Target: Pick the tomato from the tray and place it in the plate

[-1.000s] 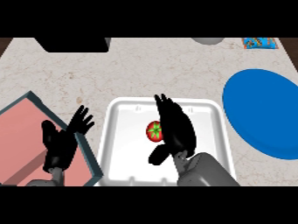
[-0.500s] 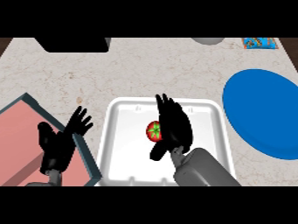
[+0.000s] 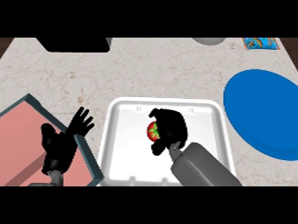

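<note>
Head view: the white tray (image 3: 122,144) sits mid-counter, with a strip of bare counter between its right rim and the blue plate (image 3: 267,113), and a pink bin (image 3: 12,140) close on its left. The right hand (image 3: 170,127), fingers curled, covers the right part of the tomato (image 3: 152,130), which lies in the tray. The left hand (image 3: 64,140) rests spread over the bin's edge.

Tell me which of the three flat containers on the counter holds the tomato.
The white tray in the middle; the tomato sits in it under the right hand. The blue plate and pink bin don't.
</note>
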